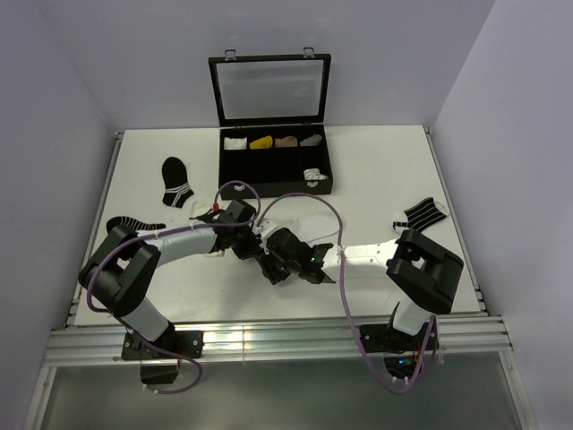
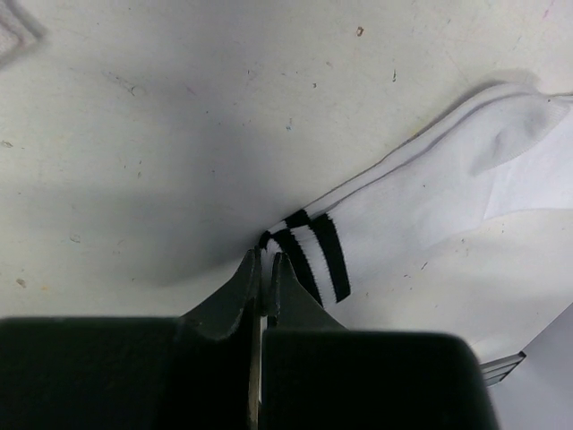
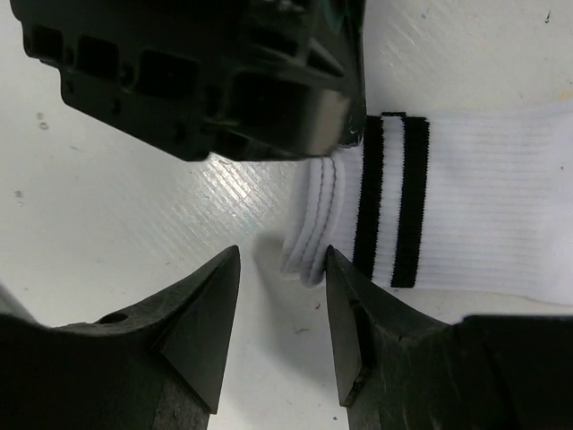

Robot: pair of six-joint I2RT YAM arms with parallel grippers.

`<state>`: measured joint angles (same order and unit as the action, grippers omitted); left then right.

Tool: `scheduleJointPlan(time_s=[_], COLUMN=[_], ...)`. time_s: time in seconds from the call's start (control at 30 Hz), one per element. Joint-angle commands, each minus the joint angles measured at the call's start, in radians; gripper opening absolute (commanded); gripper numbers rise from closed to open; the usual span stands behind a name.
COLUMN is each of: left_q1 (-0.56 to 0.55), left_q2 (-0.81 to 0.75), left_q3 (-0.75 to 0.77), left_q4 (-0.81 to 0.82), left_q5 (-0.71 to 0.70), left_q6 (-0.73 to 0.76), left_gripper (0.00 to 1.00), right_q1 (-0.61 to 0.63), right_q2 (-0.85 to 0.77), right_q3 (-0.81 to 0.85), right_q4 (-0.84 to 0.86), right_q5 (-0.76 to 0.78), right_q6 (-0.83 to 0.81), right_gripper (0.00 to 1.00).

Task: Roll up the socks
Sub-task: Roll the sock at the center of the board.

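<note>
A white sock (image 2: 421,193) with two black bands at its cuff lies flat on the table, partly under the arms in the top view (image 1: 315,223). My left gripper (image 2: 266,260) is shut, pinching the edge of the cuff. My right gripper (image 3: 282,255) is open and low over the table. The cuff's near corner (image 3: 313,260) sits just at its right fingertip (image 3: 333,260). The left gripper's black body (image 3: 206,72) looms over the cuff in the right wrist view. Both grippers meet at mid-table (image 1: 266,253). A small white-and-black bundle (image 1: 312,175) lies in the box.
An open black box (image 1: 231,170) with a raised lid stands at the back, with white, yellow, brown and grey bundles in its far compartments. A black sock (image 1: 176,182) and a striped sock (image 1: 134,222) lie at the left. Another striped sock (image 1: 421,214) lies at the right.
</note>
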<state>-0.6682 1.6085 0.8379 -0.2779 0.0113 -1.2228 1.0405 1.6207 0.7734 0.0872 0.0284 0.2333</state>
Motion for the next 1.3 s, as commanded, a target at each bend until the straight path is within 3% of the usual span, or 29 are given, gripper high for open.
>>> scheduleJointPlan(time_s=[0.0,0.43,0.67,0.77,0.8,0.87,0.97,1.17,1.27], left_q1=[0.002,0.015,0.025,0.03,0.033,0.036,0.039,0.042,0.044], left_q2=[0.016,0.014,0.01,0.004,0.004,0.001,-0.028,-0.131,-0.197], left_q3=[0.041,0.032,0.021,0.02,0.015,0.012,-0.019,-0.088,-0.126], left_q4=[-0.01,-0.001,0.011,0.013,0.014,0.029,0.066,0.126,0.16], left_q5=[0.016,0.053,0.088,0.093,0.095,0.099,0.093,0.029,-0.007], left_q6=[0.005,-0.007,-0.009,-0.006,-0.004,-0.004,-0.018,-0.041,-0.055], left_gripper=[0.0,0.0,0.0,0.0,0.0,0.01,0.1,0.48,0.6], right_q1=[0.032,0.102,0.107,0.107,0.107,0.105,0.092,-0.034,-0.101], right_q2=[0.024,0.133,0.163,0.156,0.145,0.136,0.11,0.048,0.035], right_q3=[0.056,0.148,0.17,0.165,0.164,0.164,0.162,0.127,0.106], right_q4=[-0.018,-0.148,-0.181,-0.182,-0.182,-0.185,-0.185,-0.126,-0.103], right_q5=[0.103,0.346,0.381,0.375,0.367,0.331,0.25,-0.049,-0.217], right_q6=[-0.023,0.009,0.021,0.02,0.017,0.015,0.02,0.081,0.128], right_gripper=[0.5,0.38,0.34,0.19,0.08,0.0,0.0,0.0,0.0])
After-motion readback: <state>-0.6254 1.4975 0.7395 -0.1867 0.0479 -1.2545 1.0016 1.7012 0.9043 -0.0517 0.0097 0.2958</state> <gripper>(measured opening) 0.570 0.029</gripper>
